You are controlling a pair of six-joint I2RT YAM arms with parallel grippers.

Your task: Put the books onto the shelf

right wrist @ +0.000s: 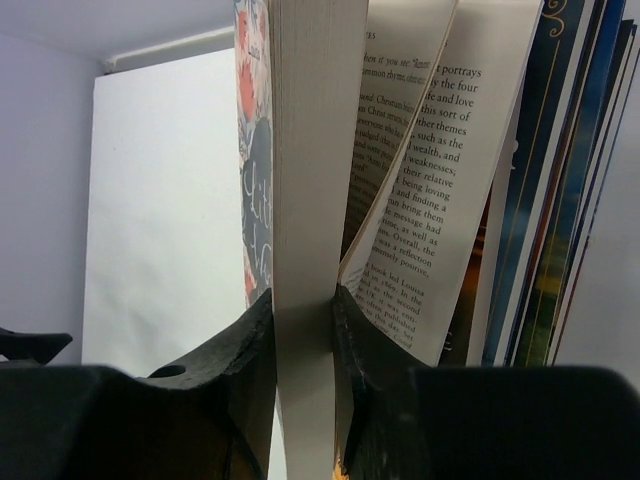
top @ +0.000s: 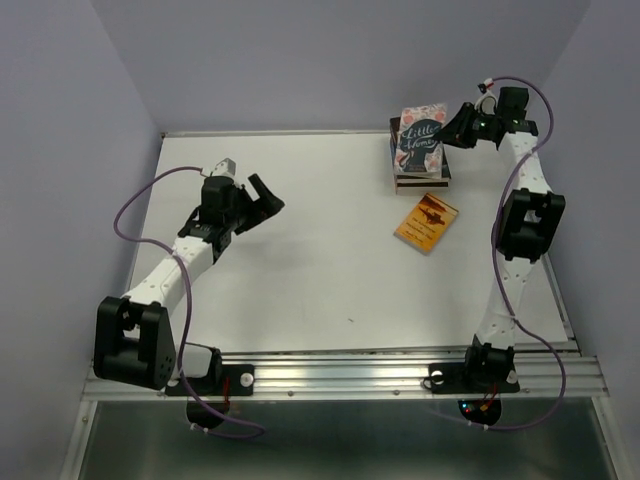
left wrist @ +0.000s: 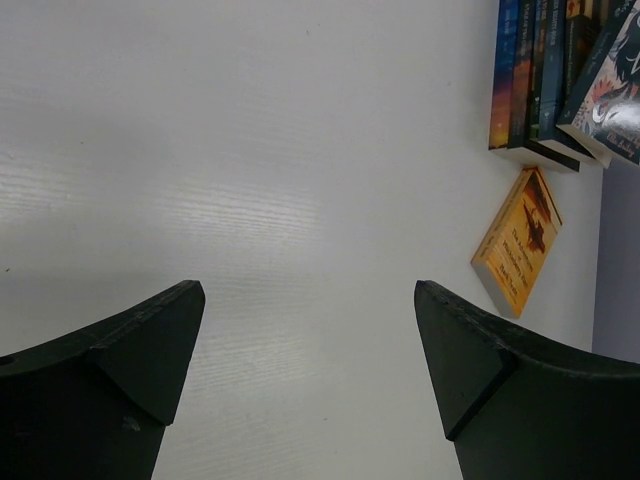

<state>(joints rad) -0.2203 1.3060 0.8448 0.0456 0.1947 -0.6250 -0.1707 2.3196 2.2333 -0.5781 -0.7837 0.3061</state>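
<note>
right gripper (right wrist: 303,335) clamping flowered book (right wrist: 305,150), wrist-view only

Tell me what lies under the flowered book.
Under the flowered book is a stack of other books, only their edges and spines showing. Their covers are hidden beneath it, and the count is unclear.

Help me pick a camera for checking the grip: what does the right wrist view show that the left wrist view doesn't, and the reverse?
Only the right wrist: the right gripper clamped on a thick block of pages of the Little Women book, with loose printed pages fanning away. Only the left wrist: the left gripper open above the table, and the orange book lying flat. Both: the Little Women book and the dark blue books beside it.
</note>
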